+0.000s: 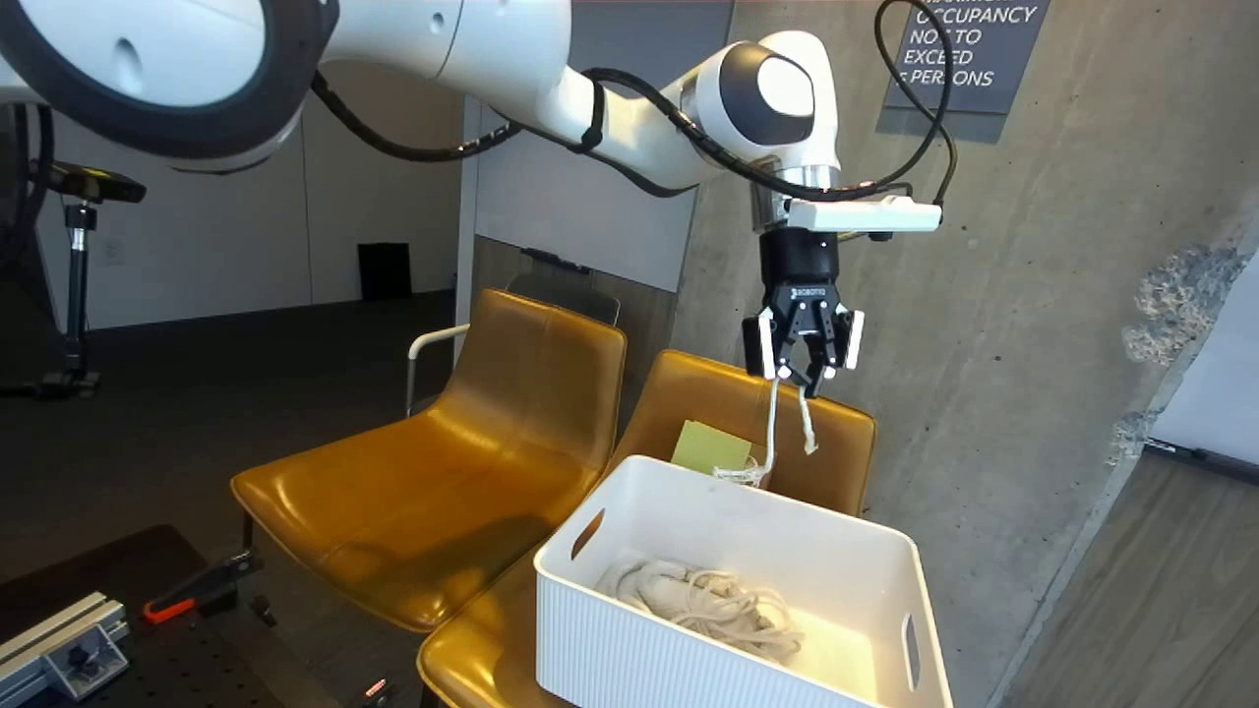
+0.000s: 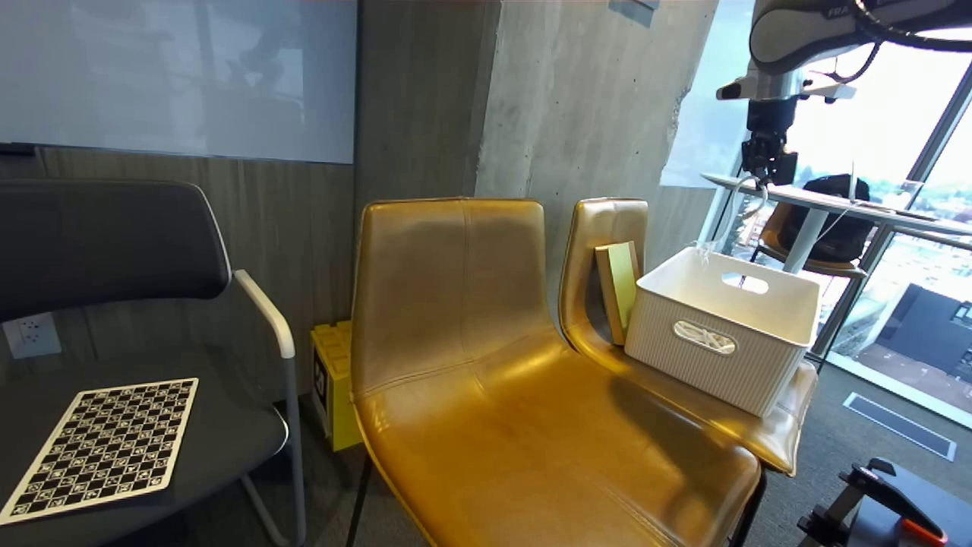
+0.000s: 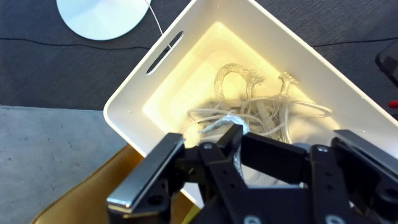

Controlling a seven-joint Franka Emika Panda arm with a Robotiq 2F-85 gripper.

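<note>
the jaws are pinching a thin white fibrous rope (image 1: 771, 433), dangling above a white ribbed plastic bin (image 1: 629, 639); the rope's frayed tail (image 1: 743, 476), hanging near the rim (image 1: 787, 501), could be snagging if swinging sideways.

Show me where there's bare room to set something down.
Free: in the white bin, the floor between the rope pile and the slotted wall seen in the wrist view; also the tan seat beside the bin's chair. Crowded: the pile; behind the bin, by a flat green thing; above, where the pincer grips a hanging rope.
</note>
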